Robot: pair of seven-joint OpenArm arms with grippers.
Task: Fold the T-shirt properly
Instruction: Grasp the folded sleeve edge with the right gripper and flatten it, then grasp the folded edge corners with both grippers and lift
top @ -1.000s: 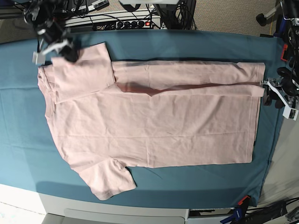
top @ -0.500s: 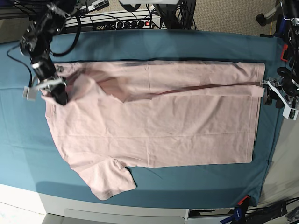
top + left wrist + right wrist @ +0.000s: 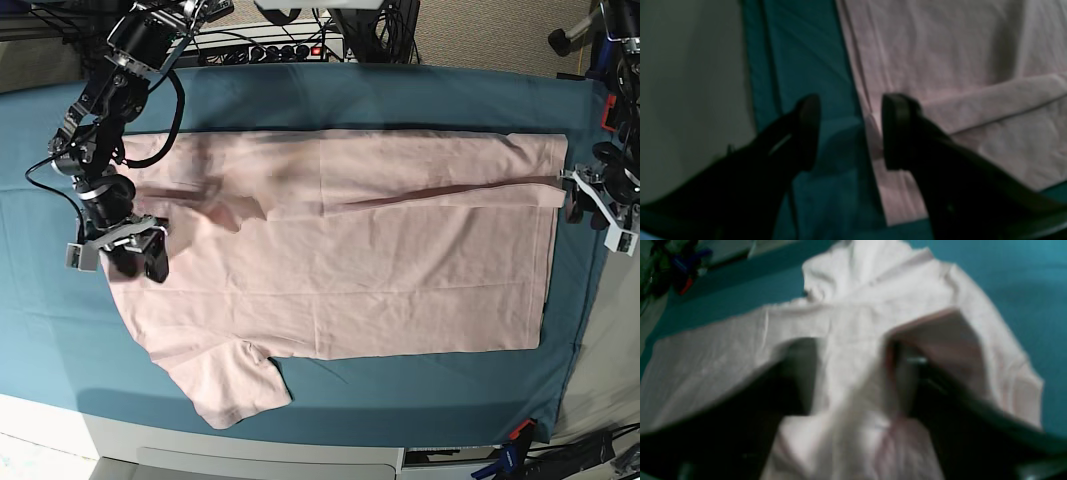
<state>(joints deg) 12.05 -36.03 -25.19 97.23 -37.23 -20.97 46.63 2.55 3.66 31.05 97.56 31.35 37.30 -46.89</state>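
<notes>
The pale pink T-shirt (image 3: 340,270) lies spread, plain side up, on the teal cloth, with its far long edge folded inward as a strip. The collar end is at the left and the hem at the right. My right gripper (image 3: 128,252) hovers above the shirt's collar end. In the right wrist view its jaws (image 3: 853,376) stand apart, and loose pink fabric (image 3: 857,306) lies between them and beyond the right finger. My left gripper (image 3: 590,208) hovers open at the hem by the folded strip. In the left wrist view it (image 3: 850,133) straddles the shirt's edge (image 3: 940,66) and grips nothing.
The teal table cloth (image 3: 400,95) covers the table, and its front edge (image 3: 100,430) is near. A power strip with cables (image 3: 270,48) runs along the back. Clamps (image 3: 515,435) sit at the front right corner. The near sleeve (image 3: 235,390) sticks out toward the front.
My right gripper swept from the back left corner toward the front, carrying the far sleeve onto the shirt, and its jaws have parted. The left arm has stayed still.
</notes>
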